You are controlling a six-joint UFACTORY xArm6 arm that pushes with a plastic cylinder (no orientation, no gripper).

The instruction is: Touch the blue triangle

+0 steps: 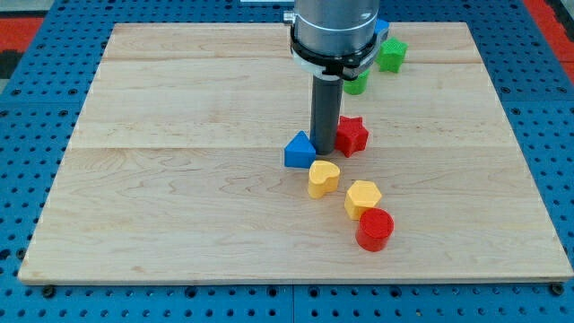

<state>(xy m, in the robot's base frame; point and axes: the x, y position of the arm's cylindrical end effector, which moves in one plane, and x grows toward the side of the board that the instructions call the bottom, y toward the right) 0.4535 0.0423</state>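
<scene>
Since the job is only a touch, my tip (323,149) sits approx. at 2 o'clock of the blue triangle (300,151), touching or nearly so; can't tell which. No jaws on the rod, so nothing is grasped. Triangle lies mid-board w/ red star (352,135) at its 3 o'clock, yellow heart (324,178) at 5.

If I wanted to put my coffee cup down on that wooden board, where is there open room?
The view's left half of the board is bare. It is crowded from center to upper right: my tip stands between the blue triangle and red star, with the yellow heart, yellow hexagon, red cylinder and green blocks nearby.
</scene>
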